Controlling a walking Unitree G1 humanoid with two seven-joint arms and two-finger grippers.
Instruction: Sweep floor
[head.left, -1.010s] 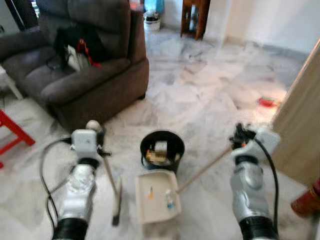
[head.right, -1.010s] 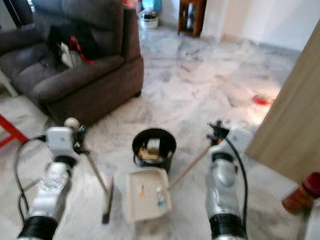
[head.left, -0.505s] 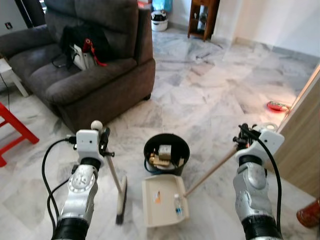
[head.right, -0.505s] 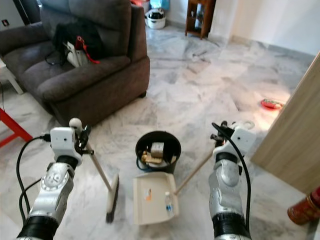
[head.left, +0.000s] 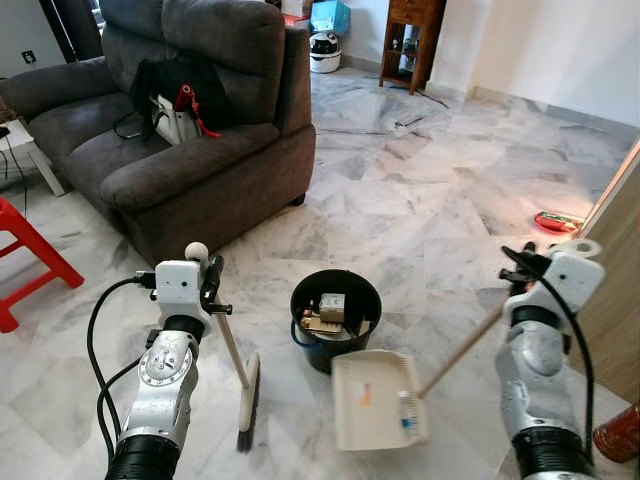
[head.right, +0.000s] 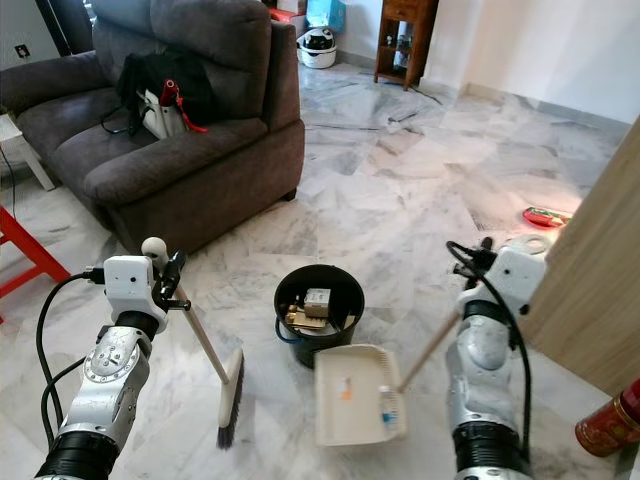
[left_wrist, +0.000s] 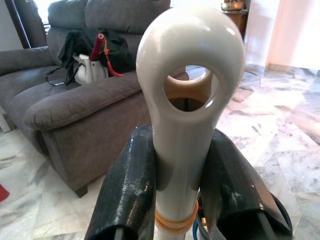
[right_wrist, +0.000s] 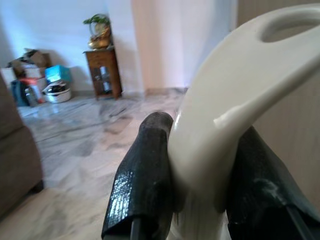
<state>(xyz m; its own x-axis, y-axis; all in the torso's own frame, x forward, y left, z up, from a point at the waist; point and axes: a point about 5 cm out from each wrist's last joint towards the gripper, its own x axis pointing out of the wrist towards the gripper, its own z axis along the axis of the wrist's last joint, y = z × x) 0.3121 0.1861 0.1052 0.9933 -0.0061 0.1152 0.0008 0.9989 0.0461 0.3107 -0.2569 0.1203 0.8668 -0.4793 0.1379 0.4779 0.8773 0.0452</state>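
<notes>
left eye view has the left end effector clenched on the top of the broom, whose pale handle slopes down from the black fingers to the dark bristle head resting on the marble floor, just beside the robot's left arm. left wrist view confirms the grip: both black fingers press on either side of the white handle end with its hanging loop, an orange band just below.

the right end effector grasps the long wooden handle of the dustpan. the handle runs down and toward the left from the fingers to the cream pan, which sits on the floor between the two arms, just in front of the black bin. the pan carries a small orange scrap and a small bluish-white item; what they are is too small to tell. right wrist view shows the fingers closed around the white curved handle grip.

the bin holds several bits of rubbish, hard to make out. a grey sofa with a black bag on it stands beyond the left arm. a wooden panel at the right edge cuts off the floor behind the right arm.
</notes>
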